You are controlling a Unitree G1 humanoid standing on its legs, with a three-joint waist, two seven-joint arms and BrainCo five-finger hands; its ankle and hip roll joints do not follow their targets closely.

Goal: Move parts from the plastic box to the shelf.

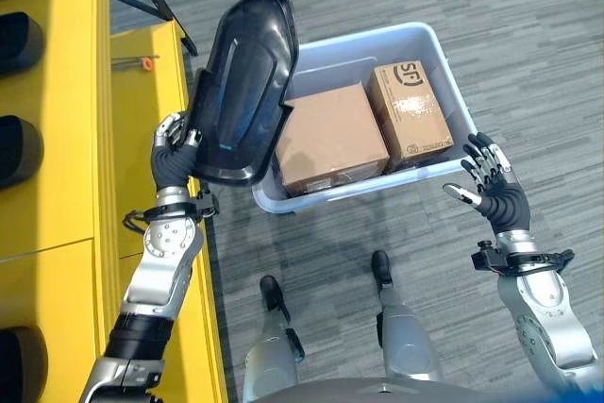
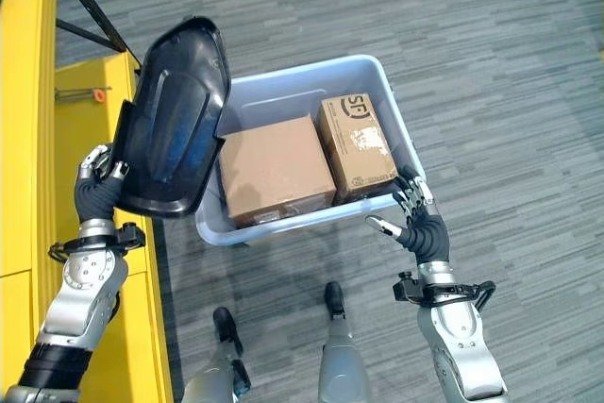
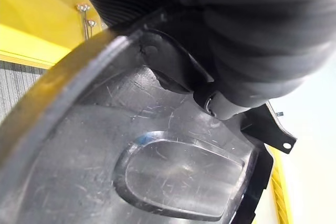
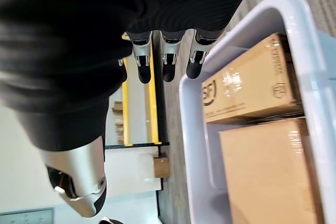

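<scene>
A large black moulded plastic part [image 1: 243, 87] is held up in the air by my left hand [image 1: 173, 159], whose fingers curl round its lower edge; its scratched inner face [image 3: 157, 166] shows up close in the left wrist view. It hangs between the yellow shelf [image 1: 66, 139] and the pale blue plastic box [image 1: 427, 44]. Two cardboard boxes lie in the plastic box: a bigger plain one [image 1: 328, 139] and a smaller printed one [image 1: 410, 112]. My right hand [image 1: 491, 181] hovers open just off the box's near right corner, its fingers [image 4: 167, 56] straight and holding nothing.
The yellow shelf runs down the left side, with dark parts [image 1: 21, 44] resting in its bays and a small orange-tipped pin [image 1: 142, 64] on a lower ledge. Grey striped carpet [image 1: 528, 35] surrounds the plastic box.
</scene>
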